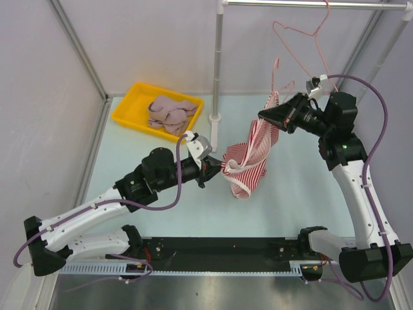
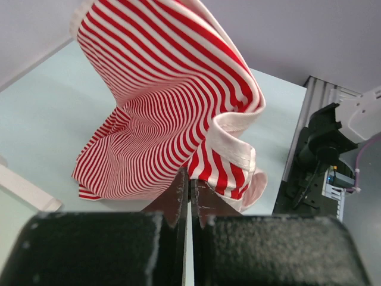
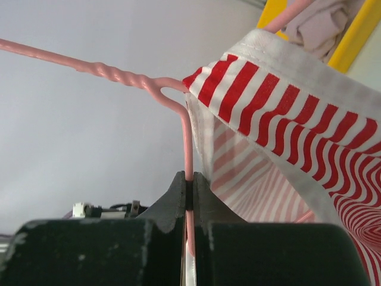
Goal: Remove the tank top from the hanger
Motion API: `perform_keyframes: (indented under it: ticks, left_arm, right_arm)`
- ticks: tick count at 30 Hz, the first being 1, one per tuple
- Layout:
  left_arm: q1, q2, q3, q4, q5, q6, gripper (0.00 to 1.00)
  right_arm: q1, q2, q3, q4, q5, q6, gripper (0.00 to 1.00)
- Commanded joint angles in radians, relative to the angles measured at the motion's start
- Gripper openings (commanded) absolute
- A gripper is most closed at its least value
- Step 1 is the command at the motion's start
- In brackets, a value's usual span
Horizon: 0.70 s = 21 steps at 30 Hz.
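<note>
- Grey walls close in a pale blue-green worktop (image 1: 290, 194), with a rail (image 1: 290, 4) running across the top and a white post (image 1: 217, 64) standing at the back.
- Only the top view takes in the whole scene. A yellow tray (image 1: 132, 103) sits at the back left with pinkish cloth (image 1: 171, 115) in it, well apart from both arms.
- That view also shows the pink wire hanger (image 1: 303, 45) held off the rail by the right arm, with the red-and-white striped top (image 1: 251, 158) sagging between the two arms.
- From above, the left arm (image 1: 97, 210) reaches in from the near left. The right arm (image 1: 358, 187) bends in from the right, higher up.
- The left wrist view shows what the top view cannot. The left jaws are closed tight, with the white-trimmed edge of the top (image 2: 172, 107) pinched at their tips.
- In that view the cloth billows up and away from them, its lower corner down by the worktop (image 2: 47, 113). Whether it rests there I cannot tell.
- The right wrist view gives the other grip. The right jaws are closed on the hanger (image 3: 119, 76), its wire running straight down between them.
- The top (image 3: 286, 131) hangs just to the right of those jaws, its banded edge against the bend in the wire.
- The tray (image 3: 357, 36) and cloth (image 3: 321, 24) peek in behind it.
- So the top is still on the hanger, stretched from the right jaws down to the left jaws.
</note>
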Motion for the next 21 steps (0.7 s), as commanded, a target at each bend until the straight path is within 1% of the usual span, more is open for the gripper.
perform_keyframes:
  ticks: [1, 3, 4, 6, 7, 9, 10, 13, 14, 15, 16, 18, 19, 20, 21]
  left_arm:
    - [0.028, -0.011, 0.059, -0.013, 0.096, -0.012, 0.0]
    - [0.031, -0.005, 0.08, -0.022, 0.122, -0.011, 0.0]
    - [0.031, -0.003, 0.085, -0.024, 0.142, -0.011, 0.0]
    - [0.031, -0.01, 0.096, -0.018, 0.223, -0.014, 0.0]
    - [0.031, -0.011, 0.096, -0.018, 0.315, -0.017, 0.0]
    - [0.031, -0.031, 0.074, -0.006, 0.398, -0.046, 0.0]
    - [0.029, -0.042, 0.059, 0.01, 0.42, -0.056, 0.0]
    - [0.028, -0.086, 0.005, 0.03, 0.455, -0.09, 0.0]
    - [0.028, -0.114, -0.019, 0.031, 0.44, -0.107, 0.0]
    - [0.029, -0.125, -0.028, 0.027, 0.408, -0.113, 0.0]
    - [0.029, -0.137, -0.036, 0.009, 0.344, -0.113, 0.0]
    - [0.031, -0.151, -0.039, -0.031, 0.272, -0.106, 0.0]
    - [0.031, -0.148, -0.03, -0.044, 0.201, -0.103, 0.0]
    - [0.032, -0.142, -0.024, -0.054, 0.175, -0.103, 0.0]
    - [0.04, -0.113, -0.015, -0.076, 0.161, -0.1, 0.0]
  right_arm:
    - [-0.01, -0.059, -0.014, -0.075, -0.168, -0.057, 0.0]
    - [-0.009, -0.07, -0.022, -0.104, -0.162, -0.086, 0.0]
    - [-0.009, -0.067, -0.002, -0.141, -0.144, -0.157, 0.0]
    - [-0.01, -0.065, 0.015, -0.207, -0.061, -0.237, 0.0]
    - [-0.01, -0.065, 0.016, -0.21, -0.009, -0.273, 0.0]
    - [-0.004, -0.064, 0.013, -0.186, 0.04, -0.294, 0.0]
    - [-0.001, -0.056, 0.01, -0.187, 0.11, -0.317, 0.0]
    - [0.001, -0.045, -0.025, -0.132, 0.194, -0.312, 0.0]
    - [-0.001, -0.033, -0.033, -0.079, 0.18, -0.293, 0.0]
    - [-0.002, -0.024, -0.03, -0.066, 0.163, -0.279, 0.0]
    - [0.001, -0.013, -0.021, -0.063, 0.143, -0.27, 0.0]
    - [-0.006, 0.001, 0.018, -0.097, 0.104, -0.27, 0.0]
    - [-0.009, -0.001, 0.028, -0.112, 0.082, -0.262, 0.0]
    - [-0.018, -0.013, 0.041, -0.124, 0.056, -0.256, 0.0]
    - [-0.027, -0.021, 0.041, -0.128, -0.005, -0.238, 0.0]
